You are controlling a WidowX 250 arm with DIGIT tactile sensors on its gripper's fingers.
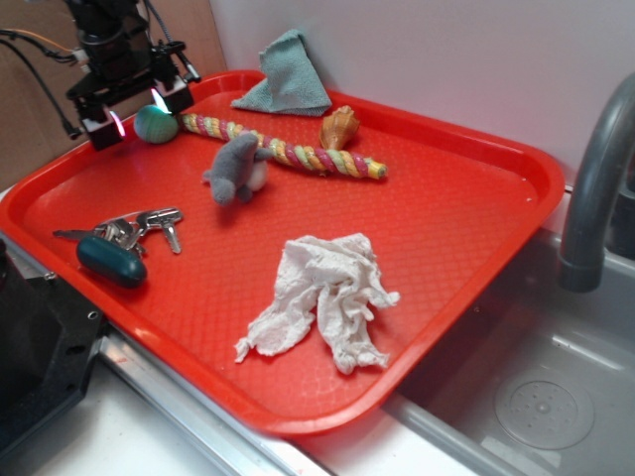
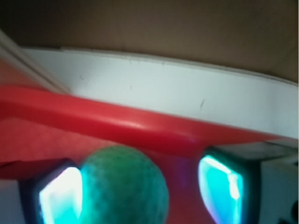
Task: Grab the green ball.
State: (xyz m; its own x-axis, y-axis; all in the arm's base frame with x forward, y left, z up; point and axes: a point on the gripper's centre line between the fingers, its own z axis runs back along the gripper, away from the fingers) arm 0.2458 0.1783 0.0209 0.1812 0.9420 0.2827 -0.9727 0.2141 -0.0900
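The green ball, a small teal-green textured sphere, sits in the far left corner of the red tray, close to the rim. My gripper is lowered around it, open, with a lit finger on each side. In the wrist view the ball lies between the glowing pads, against the left pad, with a red gap before the right pad. The tray rim runs just beyond the ball.
On the tray lie a teal cloth, a striped rope, a grey plush toy, a shell, keys with a dark teal fob and a crumpled white rag. A faucet and sink stand to the right.
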